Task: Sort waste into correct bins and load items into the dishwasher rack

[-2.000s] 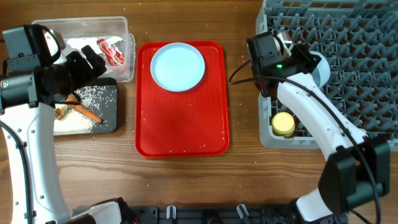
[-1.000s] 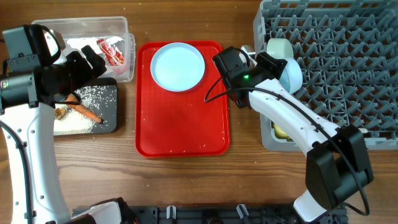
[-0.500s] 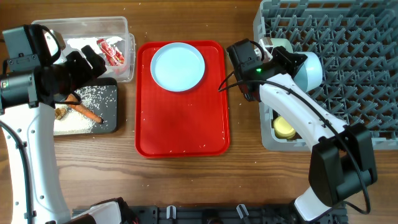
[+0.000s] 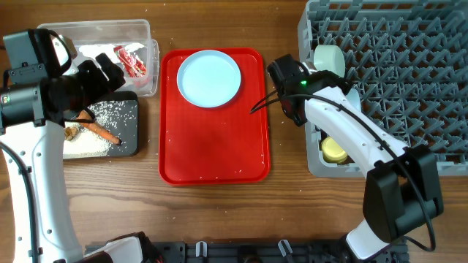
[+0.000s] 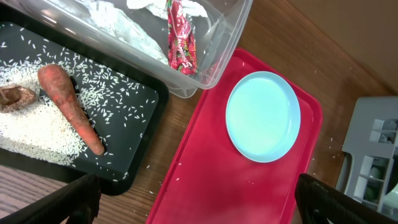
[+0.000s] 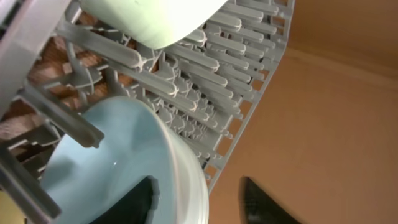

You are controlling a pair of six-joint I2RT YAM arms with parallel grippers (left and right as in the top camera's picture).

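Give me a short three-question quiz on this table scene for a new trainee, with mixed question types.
1. True or false: the blue plate lies on the red tray.
2. What holds the carrot piece? A red tray, B black tray, C blue plate.
3. Fill in: the yellow cup sits in the ___.
Key: 1 true; 2 B; 3 dishwasher rack.

A pale blue plate [image 5: 263, 116] sits on the red tray [image 5: 249, 196]. A carrot piece [image 5: 69, 107] and rice [image 5: 37, 134] lie in the black tray [image 5: 138, 99], and a red wrapper [image 5: 180, 38] lies in the clear tub [image 5: 225, 45].
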